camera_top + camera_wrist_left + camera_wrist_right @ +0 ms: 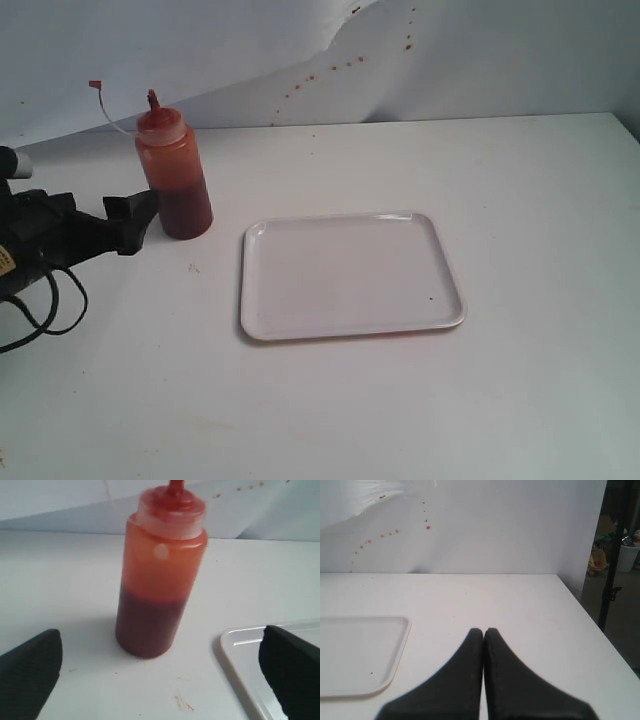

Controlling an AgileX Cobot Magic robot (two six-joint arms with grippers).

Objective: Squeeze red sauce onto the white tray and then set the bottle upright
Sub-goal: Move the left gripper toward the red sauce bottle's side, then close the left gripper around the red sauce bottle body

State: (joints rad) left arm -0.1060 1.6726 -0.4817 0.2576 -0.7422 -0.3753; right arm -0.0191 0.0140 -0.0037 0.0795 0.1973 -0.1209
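Note:
The translucent red-orange bottle stands upright on the table left of the white tray, its tethered cap hanging off to the left. My left gripper is open just left of the bottle and holds nothing. In the left wrist view the bottle stands ahead of the wide-spread fingers, with a tray corner beside it. No red sauce shows on the tray. My right gripper is shut and empty over bare table, with the tray off to one side; it is out of the exterior view.
A white backdrop with small reddish-brown specks stands behind the table. A faint reddish smear marks the table near the bottle. The table's right edge drops off to a room with a black stand.

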